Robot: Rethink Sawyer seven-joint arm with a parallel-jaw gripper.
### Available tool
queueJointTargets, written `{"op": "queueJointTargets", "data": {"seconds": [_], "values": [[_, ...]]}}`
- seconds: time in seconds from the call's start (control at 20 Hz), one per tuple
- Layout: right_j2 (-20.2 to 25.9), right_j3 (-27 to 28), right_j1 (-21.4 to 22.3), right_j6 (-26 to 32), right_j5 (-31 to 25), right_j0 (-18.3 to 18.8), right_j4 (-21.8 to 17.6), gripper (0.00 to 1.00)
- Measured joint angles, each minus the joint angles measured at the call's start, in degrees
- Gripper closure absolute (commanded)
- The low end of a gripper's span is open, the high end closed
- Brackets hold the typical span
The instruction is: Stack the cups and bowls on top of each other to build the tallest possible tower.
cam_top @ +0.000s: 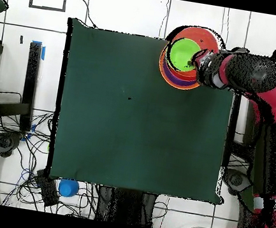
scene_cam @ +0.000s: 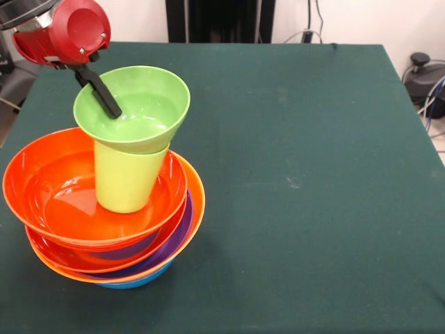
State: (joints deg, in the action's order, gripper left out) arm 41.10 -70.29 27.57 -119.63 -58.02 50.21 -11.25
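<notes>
My hand (scene_cam: 110, 104) reaches down from the upper left of the front view into the small lime-green bowl (scene_cam: 139, 104), one black finger (scene_cam: 101, 89) lying against the inside of its far-left wall; only that one finger shows, so I cannot tell whether my hand is apart, together or clamped on the rim. The bowl sits tilted on the mouth of the lime-green tumbler (scene_cam: 125, 179), which stands upright inside the top red-orange bowl (scene_cam: 49, 188). Below that come another red-orange rim, a purple bowl (scene_cam: 177, 240), a big orange bowl (scene_cam: 197, 202) and a blue bowl (scene_cam: 135, 282) at the bottom, each nested in the next and leaning a little to the left. The tower stands on the dark green worktop (scene_cam: 313, 174) at its front left. The overhead view shows what the front one does not: my red and black arm (cam_top: 262, 81) coming in from the side across the worktop's edge, and the tower near a corner of the worktop (cam_top: 133, 118), the green bowl (cam_top: 182, 52) hiding the tumbler entirely. A blue ball-like thing (cam_top: 68, 187) lies among cables on the floor.
</notes>
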Motion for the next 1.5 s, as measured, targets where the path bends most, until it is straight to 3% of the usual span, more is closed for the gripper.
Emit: {"op": "queueJointTargets", "data": {"seconds": [0.45,0.5,1.5], "values": [[0.03,-0.08,0.05,0.0,2.42,-0.02,-0.29,1.0],[0.02,-0.08,0.05,0.0,2.97,-0.04,-0.5,0.0],[0.0,-0.09,2.81,0.0,3.16,-2.43,-3.78,0.0]]}}
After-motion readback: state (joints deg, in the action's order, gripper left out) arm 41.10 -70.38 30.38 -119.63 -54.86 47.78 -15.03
